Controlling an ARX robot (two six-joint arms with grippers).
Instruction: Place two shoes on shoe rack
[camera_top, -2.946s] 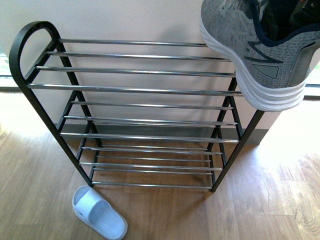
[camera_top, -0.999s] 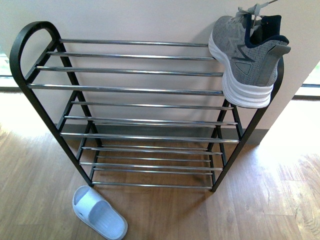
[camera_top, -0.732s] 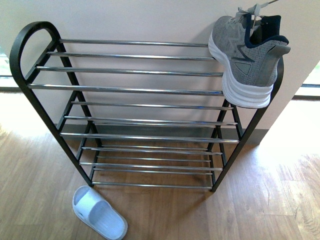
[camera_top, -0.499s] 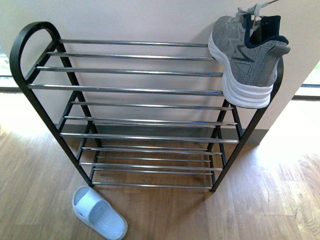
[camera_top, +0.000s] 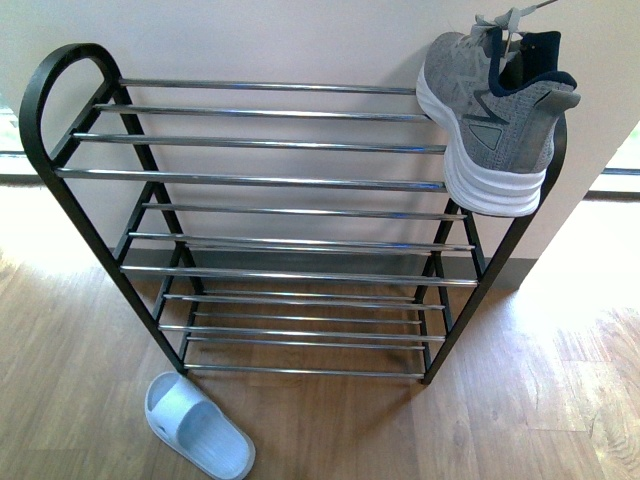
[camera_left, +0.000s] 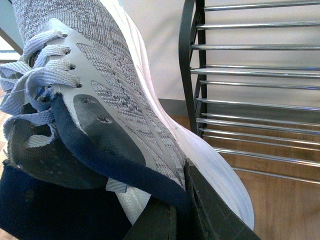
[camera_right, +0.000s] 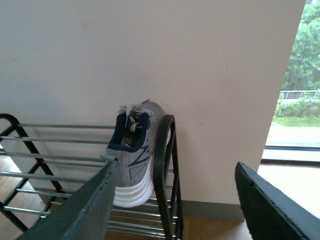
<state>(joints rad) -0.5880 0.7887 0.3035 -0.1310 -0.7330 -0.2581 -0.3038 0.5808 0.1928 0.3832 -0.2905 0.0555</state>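
Front view: the rack (camera_top: 270, 180) stands on the wood floor (camera_top: 520, 420) against a pale wall. One sneaker (camera_top: 490, 120) sits on the top tier at the rack's right end, toe toward the wall, with its heel reaching out past the front rod. Its lace ends are cut off by the top edge of the frame. A slide (camera_top: 200, 428) lies on the floor just beside the rack's front left foot, partly cropped at the bottom edge. Neither arm shows in this view.

Left wrist view: the left tool (camera_left: 182, 215) is clenched on the navy heel collar of a second sneaker (camera_left: 115, 95), which fills most of the frame. The toe is cut off, and the fingers (camera_left: 215, 210) show only in part. The rack's rods appear beyond it.

Right wrist view: the right tool (camera_right: 175, 165) is released, its fingers (camera_right: 85, 210) spread wide with nothing between them. It is well apart from the shelved sneaker, which sits just beside the rack's looped upright. Contact between the two cannot be confirmed.
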